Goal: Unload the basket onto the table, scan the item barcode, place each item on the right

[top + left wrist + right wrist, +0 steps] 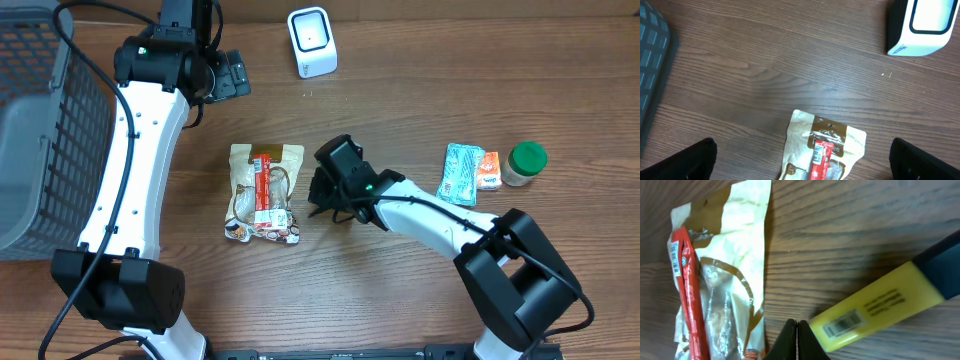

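So the right gripper (796,337) is pinched shut on nothing, with the yellow marker (875,305) lying just beside its tips, barcode up, slanting away from the snack packet (725,280). Left gripper (232,76) hangs wide open and empty near the scanner (312,42), much farther off.

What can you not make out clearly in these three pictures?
Yellow marker: overhead, hidden under the right gripper; right wrist view, dark end cut off by the edge.
Scanner: left wrist view, cut off at the top corner.
Snack bag: left wrist view, lower part cut off; overhead, its print too small.
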